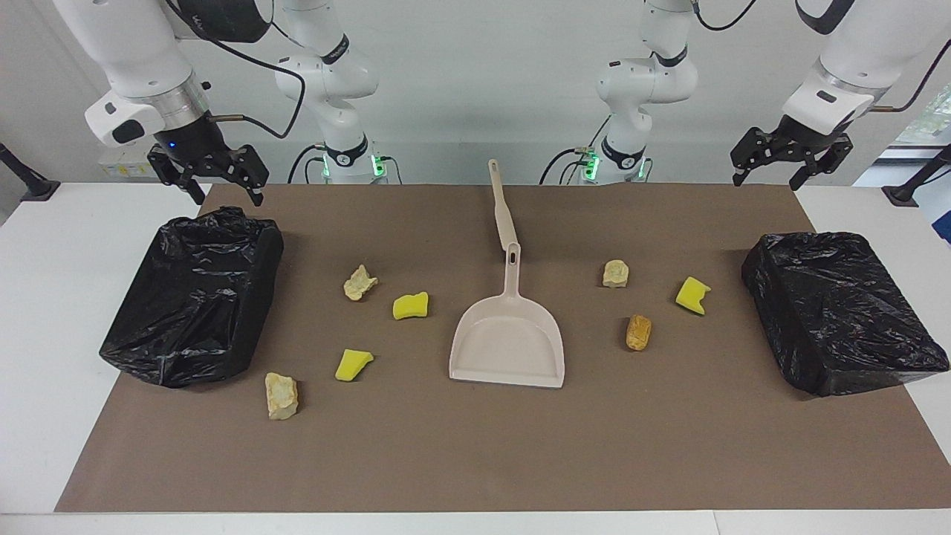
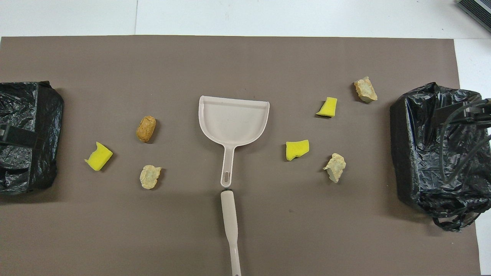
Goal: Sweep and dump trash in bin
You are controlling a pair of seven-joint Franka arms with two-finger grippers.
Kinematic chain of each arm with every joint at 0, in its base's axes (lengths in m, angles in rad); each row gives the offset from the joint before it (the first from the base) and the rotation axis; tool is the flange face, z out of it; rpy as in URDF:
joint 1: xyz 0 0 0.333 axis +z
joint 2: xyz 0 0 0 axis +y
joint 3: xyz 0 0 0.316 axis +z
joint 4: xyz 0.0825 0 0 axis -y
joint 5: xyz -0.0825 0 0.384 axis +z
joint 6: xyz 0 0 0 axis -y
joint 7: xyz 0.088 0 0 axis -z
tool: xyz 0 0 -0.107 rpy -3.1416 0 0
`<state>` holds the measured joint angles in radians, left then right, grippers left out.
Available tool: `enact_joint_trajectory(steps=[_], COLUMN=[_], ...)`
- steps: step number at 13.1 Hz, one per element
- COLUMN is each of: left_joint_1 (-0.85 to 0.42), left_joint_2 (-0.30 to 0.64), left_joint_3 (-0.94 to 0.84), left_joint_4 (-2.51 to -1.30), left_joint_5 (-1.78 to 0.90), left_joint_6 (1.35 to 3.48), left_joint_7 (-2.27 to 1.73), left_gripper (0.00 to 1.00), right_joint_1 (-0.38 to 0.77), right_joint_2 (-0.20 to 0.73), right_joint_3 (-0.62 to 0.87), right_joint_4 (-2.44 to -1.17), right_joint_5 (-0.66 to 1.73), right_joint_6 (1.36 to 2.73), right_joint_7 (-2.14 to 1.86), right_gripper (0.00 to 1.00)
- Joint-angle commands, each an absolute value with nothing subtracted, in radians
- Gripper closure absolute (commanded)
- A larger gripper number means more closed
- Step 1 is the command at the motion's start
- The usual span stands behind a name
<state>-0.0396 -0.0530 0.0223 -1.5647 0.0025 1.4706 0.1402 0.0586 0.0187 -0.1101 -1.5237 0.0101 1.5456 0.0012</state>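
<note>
Starting nearest the robots: the right gripper (image 1: 221,186) hangs with its jaws released and empty above the robot-side edge of a black-bagged bin (image 1: 195,297) at the right arm's end of the surface (image 1: 44,297); the left gripper (image 1: 789,165) hangs likewise, jaws released and empty, near the robot-side corner of a second black-bagged bin (image 1: 843,312) at the left arm's end; both arms wait. A beige brush (image 1: 502,208) lies on the brown mat (image 1: 475,461) at centre, its bristle end just meeting the handle of the beige dustpan (image 1: 507,338), whose mouth points away from the robots. The trash (image 1: 410,305) lies loose on the mat in seven pieces: four between the dustpan and the right arm's bin, namely two yellow sponge pieces and two pale crumbly lumps; three between the dustpan and the left arm's bin, namely one pale lump, one yellow sponge piece and one orange-brown lump. None is in the dustpan or either bin.
</note>
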Motion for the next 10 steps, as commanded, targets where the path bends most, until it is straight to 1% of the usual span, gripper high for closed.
enact_joint_trajectory(steps=[1,8,10], left_joint_1=[-0.061,-0.077,-0.077], left_joint_2=[-0.080,-0.083,-0.086], left_joint_3=[0.037,0.020,0.018], left_joint_4=[-1.600,-1.594,-1.595], left_joint_5=[0.018,0.015,0.015], left_joint_6=[1.502,1.502,1.494], left_joint_7=[0.124,0.118,0.117], left_gripper=[0.00,0.00,0.00], right_joint_1=[0.055,0.061,0.090], right_joint_2=[0.023,0.021,0.014], right_joint_3=[-0.107,-0.104,-0.100], right_joint_4=[-1.514,-1.517,-1.545], right_joint_5=[0.020,0.023,0.023], right_joint_6=[1.548,1.549,1.554], right_joint_7=[0.023,0.025,0.025], right_gripper=[0.00,0.00,0.00])
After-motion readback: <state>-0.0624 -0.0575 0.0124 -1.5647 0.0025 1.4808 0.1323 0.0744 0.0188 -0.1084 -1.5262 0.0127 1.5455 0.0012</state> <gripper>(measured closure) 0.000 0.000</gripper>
